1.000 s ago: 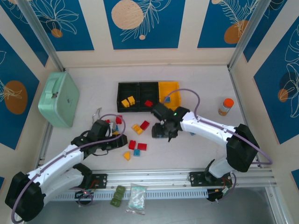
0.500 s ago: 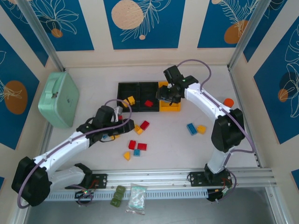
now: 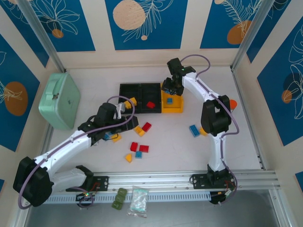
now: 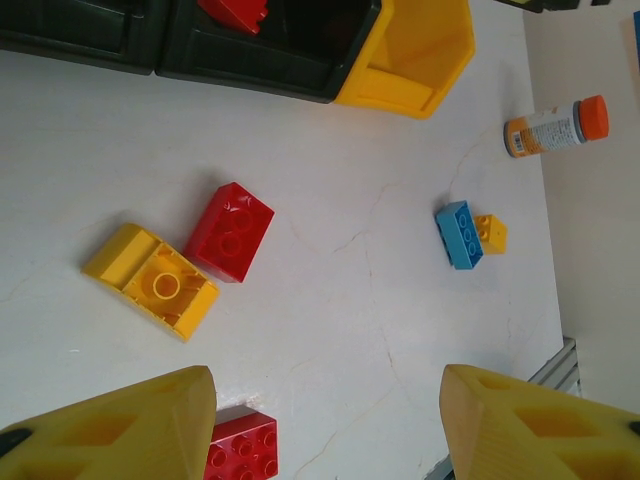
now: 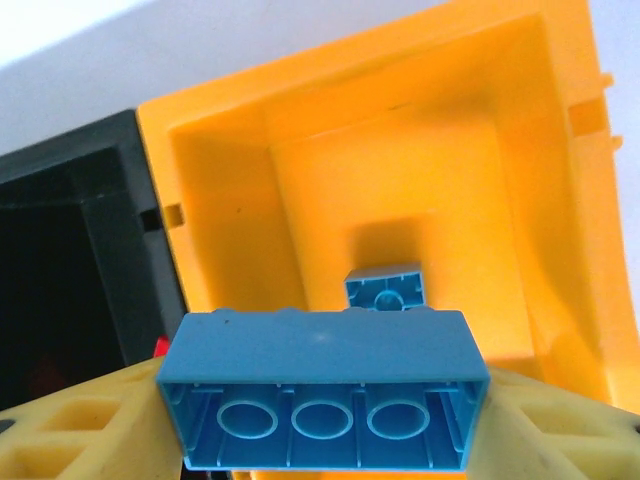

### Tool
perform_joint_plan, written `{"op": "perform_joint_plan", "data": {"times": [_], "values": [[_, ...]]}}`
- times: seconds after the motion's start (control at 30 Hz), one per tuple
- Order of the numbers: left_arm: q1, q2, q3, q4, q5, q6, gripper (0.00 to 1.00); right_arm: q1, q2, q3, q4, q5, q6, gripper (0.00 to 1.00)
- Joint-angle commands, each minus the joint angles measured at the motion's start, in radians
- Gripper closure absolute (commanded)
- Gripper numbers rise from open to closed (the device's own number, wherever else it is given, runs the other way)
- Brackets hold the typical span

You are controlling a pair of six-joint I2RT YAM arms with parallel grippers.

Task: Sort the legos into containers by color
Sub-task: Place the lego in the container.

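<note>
Right gripper was low over mid-bench a second ago. Now it is out over the yellow bin, clamped on a blue brick with its underside to the wrist camera. The brick hangs above the bin and is not dropped yet. A small blue piece already lies on the bin floor, so blue goes here. Release looks like the next step. With the arm gone from the middle, a blue-orange pair shows on the bench right of centre.

Left gripper has shifted up and right toward the pile. Its fingers are apart with nothing between them, and it hovers well above the bench. A red brick and a yellow brick lie touching just ahead of it.

Black bins: a red piece in the middle one, yellow in the left. Several legos are still loose, so the sort is partway.

Bench: pale, flat, matte, with hairline cracks. Room: cream walls with blue leaf panels. Mint case at left, bottle at right. Green blocks and a bag by the near rail.
</note>
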Motion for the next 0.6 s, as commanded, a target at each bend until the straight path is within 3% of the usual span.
{"op": "perform_joint_plan", "data": {"times": [0.0,0.3,0.57], "values": [[-0.011,-0.041,-0.026,-0.011,-0.014,0.003,0.4,-0.013,0.045,0.071,-0.059,0.013,0.022,0.37],[-0.011,-0.071,-0.061,-0.02,-0.028,-0.008,0.4,-0.013,0.118,0.13,-0.08,0.011,0.033,0.34],[-0.011,-0.096,-0.076,-0.027,-0.037,-0.012,0.39,-0.004,0.13,0.171,-0.108,0.026,0.034,0.24]]}}
